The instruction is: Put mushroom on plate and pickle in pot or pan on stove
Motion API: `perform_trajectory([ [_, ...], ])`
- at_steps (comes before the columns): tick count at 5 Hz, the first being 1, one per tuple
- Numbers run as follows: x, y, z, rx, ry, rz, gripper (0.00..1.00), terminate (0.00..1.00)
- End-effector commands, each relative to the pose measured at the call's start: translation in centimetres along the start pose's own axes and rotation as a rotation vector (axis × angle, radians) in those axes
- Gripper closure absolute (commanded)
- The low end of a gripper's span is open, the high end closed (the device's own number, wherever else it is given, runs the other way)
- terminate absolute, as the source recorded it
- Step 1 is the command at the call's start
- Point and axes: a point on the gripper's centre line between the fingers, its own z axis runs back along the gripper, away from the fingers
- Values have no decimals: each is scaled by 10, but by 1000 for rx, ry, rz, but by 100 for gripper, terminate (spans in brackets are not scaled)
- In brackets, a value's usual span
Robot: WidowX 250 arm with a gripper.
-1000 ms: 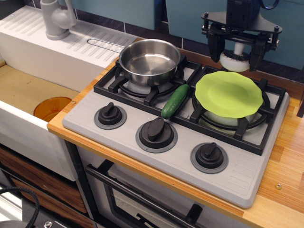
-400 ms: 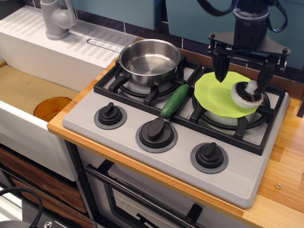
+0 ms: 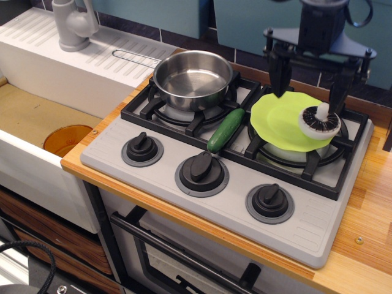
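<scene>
The white mushroom (image 3: 319, 122) lies cap-down on the right side of the lime-green plate (image 3: 278, 122), which rests on the right burner of the grey stove (image 3: 184, 196). My gripper (image 3: 309, 86) hangs open just above the plate and mushroom, fingers apart and holding nothing. The dark green pickle (image 3: 226, 130) lies on the grate between the two burners. The steel pot (image 3: 193, 78) stands empty on the left burner, its wire handle pointing back left.
Three black knobs (image 3: 201, 168) line the stove front. A white sink (image 3: 37, 92) with a grey faucet (image 3: 73, 24) is to the left, with an orange bowl (image 3: 66, 138) in the basin. Wooden counter (image 3: 373, 214) shows at the right.
The gripper carried the mushroom from behind the plate down onto it, let go, and has now risen a little with fingers open. The mushroom stays on the plate.
</scene>
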Motion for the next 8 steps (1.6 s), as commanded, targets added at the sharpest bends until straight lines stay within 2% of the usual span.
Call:
perform_trajectory([
  [1,8,16,41,-16,-49,-55,0,0],
  [3,8,16,41,-16,-49,-55,0,0],
  [4,3,40,40,36,-143,-67,0,0],
  [5,4,59,42,-26,-185,-41,0,0],
  [7,1,74,31,36,-244,-34,0,0],
  [8,-1,76,22,34,-256,-28,0,0],
])
